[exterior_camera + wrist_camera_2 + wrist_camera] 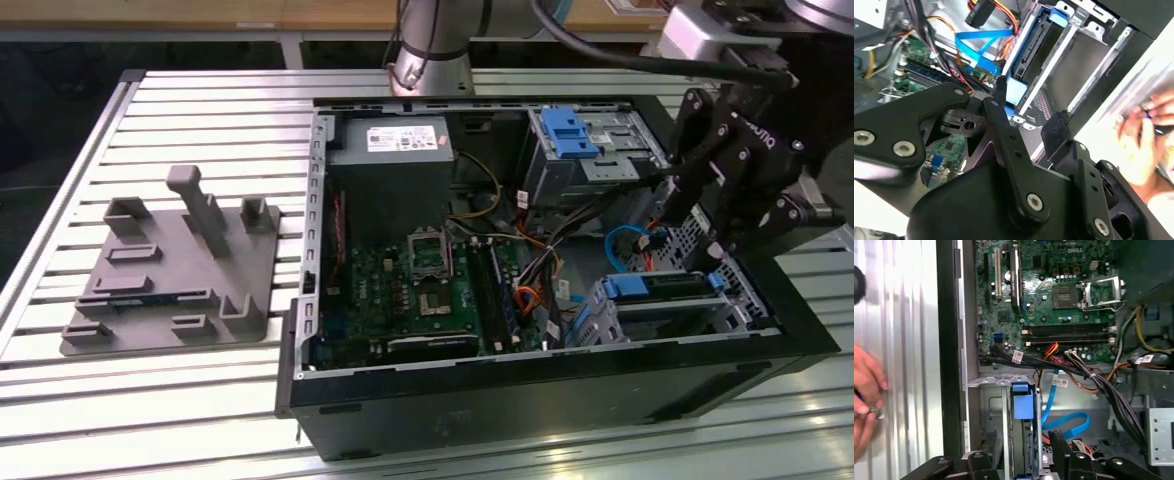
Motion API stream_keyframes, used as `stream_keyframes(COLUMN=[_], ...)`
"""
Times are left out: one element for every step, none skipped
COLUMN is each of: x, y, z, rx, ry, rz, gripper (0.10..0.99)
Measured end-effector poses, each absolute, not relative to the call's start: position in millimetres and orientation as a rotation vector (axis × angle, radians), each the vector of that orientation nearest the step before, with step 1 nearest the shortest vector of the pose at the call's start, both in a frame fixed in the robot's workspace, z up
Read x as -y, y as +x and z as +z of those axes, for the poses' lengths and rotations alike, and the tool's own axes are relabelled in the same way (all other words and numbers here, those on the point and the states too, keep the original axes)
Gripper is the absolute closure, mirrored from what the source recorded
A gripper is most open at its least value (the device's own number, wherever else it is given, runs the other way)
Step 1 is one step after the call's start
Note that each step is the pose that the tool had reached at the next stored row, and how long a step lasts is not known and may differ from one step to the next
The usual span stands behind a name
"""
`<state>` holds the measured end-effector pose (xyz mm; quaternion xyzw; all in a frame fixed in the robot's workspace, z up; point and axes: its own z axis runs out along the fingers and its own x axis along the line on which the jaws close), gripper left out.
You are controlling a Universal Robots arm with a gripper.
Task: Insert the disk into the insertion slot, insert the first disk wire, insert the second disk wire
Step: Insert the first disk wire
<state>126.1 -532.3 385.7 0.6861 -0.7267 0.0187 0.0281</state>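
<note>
The disk (661, 287), silver with a bright blue bracket, lies in the insertion slot (603, 322), the perforated metal cage at the case corner on the exterior view's right. My gripper (714, 262) hangs just above the disk's near end. In the second wrist view the gripper (1026, 107) is open, its fingertips (1056, 122) spread on either side of the blue end of the disk (1029, 50), with nothing between them. A blue flat wire (979, 42) loops loose beside the disk. A black connector on red and orange wires (981, 12) hangs near it. The first wrist view shows the disk (1021, 435) edge-on.
A taller bay with a blue latch (574, 135) stands behind the slot. The motherboard (414, 290) and power supply (387, 150) fill the case's left half. A grey fixture (174, 270) sits on the slatted table. A person's hand (1144, 130) is beside the case.
</note>
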Motion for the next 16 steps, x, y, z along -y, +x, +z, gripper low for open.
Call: stream_keyframes(x=[528.9,525.3,521.5,517.7,513.6,509.8,506.1,502.5,499.3,496.1,493.2,490.4,488.0,486.3,485.3,484.5], y=[126.1,126.1,126.1,126.1,126.1,126.1,126.1,126.2,126.3,126.5,126.7,127.2,127.6,127.9,128.3,129.0], z=[385.6,385.5,385.4,385.2,385.2,384.9,384.7,384.4,384.1,383.8,383.6,383.3,383.0,382.5,382.1,381.9], rx=[2.235,2.228,2.221,2.215,2.209,2.203,2.197,2.192,2.188,2.185,2.184,2.183,2.181,2.178,2.176,2.175], ry=[2.109,2.103,2.097,2.091,2.084,2.079,2.073,2.068,2.063,2.061,2.060,2.059,2.057,2.055,2.053,2.052], rz=[0.076,0.091,0.104,0.117,0.131,0.143,0.154,0.165,0.173,0.178,0.180,0.183,0.187,0.191,0.195,0.195], gripper=[0.529,0.529,0.529,0.529,0.529,0.541,0.608,0.671,0.671,0.671,0.737,0.737,0.737,0.737,0.737,0.737])
